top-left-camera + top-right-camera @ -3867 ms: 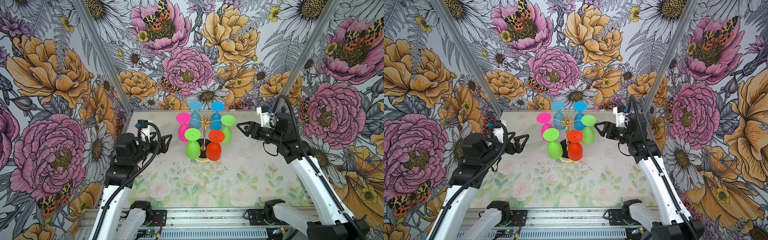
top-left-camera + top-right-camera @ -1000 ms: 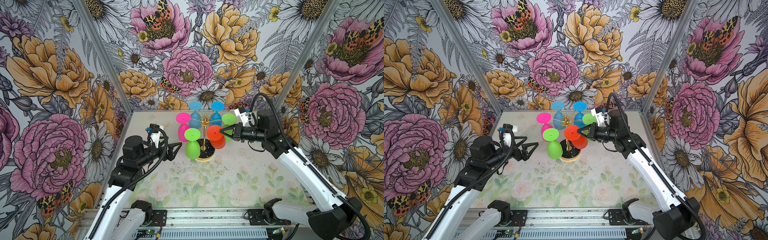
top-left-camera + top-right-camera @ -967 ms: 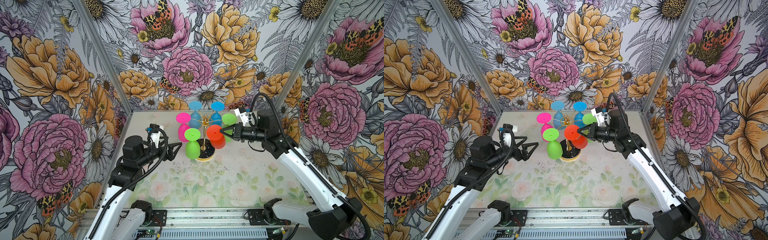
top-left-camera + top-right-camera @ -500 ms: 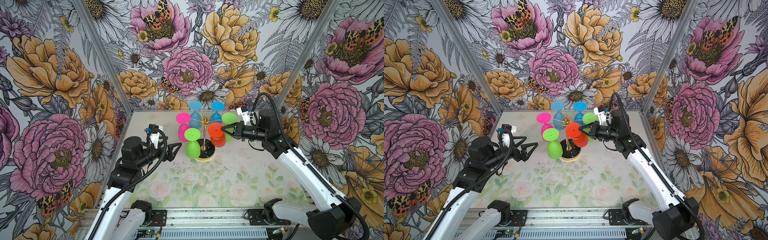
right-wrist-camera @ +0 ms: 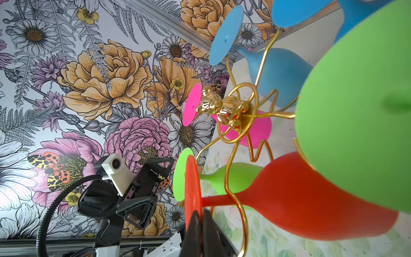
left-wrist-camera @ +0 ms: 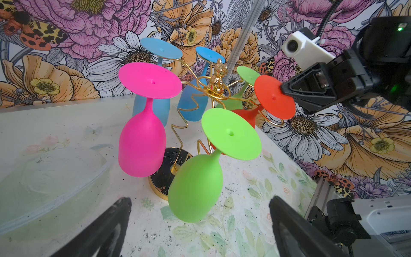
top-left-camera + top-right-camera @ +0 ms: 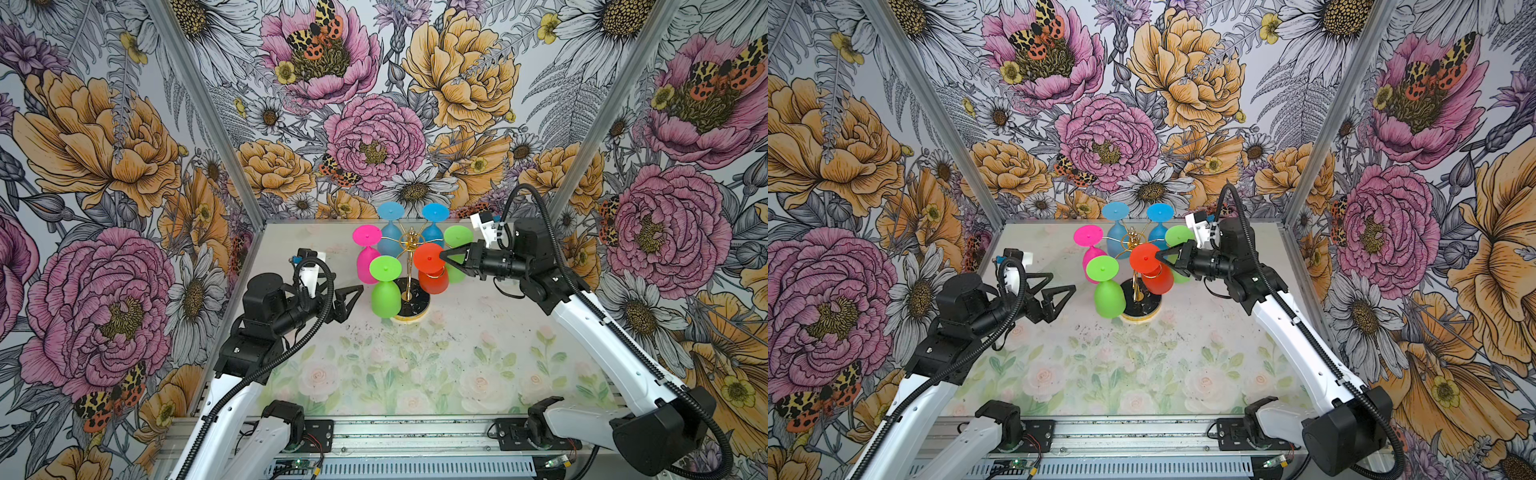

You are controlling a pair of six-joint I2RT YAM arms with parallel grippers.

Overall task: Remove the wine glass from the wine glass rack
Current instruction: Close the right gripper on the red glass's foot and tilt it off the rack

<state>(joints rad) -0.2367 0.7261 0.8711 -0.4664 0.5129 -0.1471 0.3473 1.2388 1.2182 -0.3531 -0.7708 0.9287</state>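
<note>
Red wine glass [image 7: 431, 272] hangs bowl-down, stem in a loop of the wine glass rack [image 7: 411, 240], foot tilted toward your right pincer [image 7: 443, 258], which is clamped on the foot's rim. Judged exit: outward, toward that arm. Left pincer [image 7: 354, 296] gapes empty, farther off.

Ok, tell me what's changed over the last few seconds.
The right gripper reached in to the wine glass rack and shut on the foot of the red wine glass, lifting and tilting it on its wire arm. The left gripper edged nearer, open. The rack and the other five glasses stayed put.
</note>
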